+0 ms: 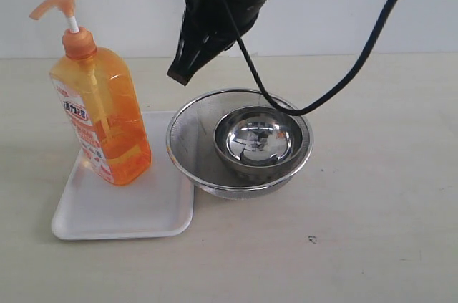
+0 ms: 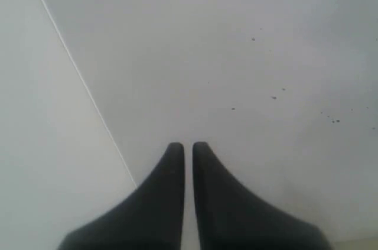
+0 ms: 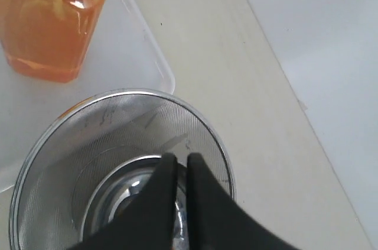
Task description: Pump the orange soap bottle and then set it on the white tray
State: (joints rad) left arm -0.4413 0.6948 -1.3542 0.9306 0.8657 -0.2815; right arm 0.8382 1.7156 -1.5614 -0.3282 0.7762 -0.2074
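Off to the left, outside the exterior view, our left gripper (image 2: pixel 188 146) is clenched on nothing, facing a blank pale surface. On the table's left the bottle (image 1: pixel 100 117) stands upright inside the tray (image 1: pixel 136 213), base flat within the rim, so we judge the placing done. Right of it, above the nested bowls (image 1: pixel 189 145), our right gripper (image 1: pixel 179 74) hangs tilted down, fingers pinched together, empty and clear of the bottle.

translucent plastic orange soap bottle (image 1: pixel 101 119), polished steel bowl (image 1: pixel 253 141) — matt white tray (image 1: pixel 122 206)
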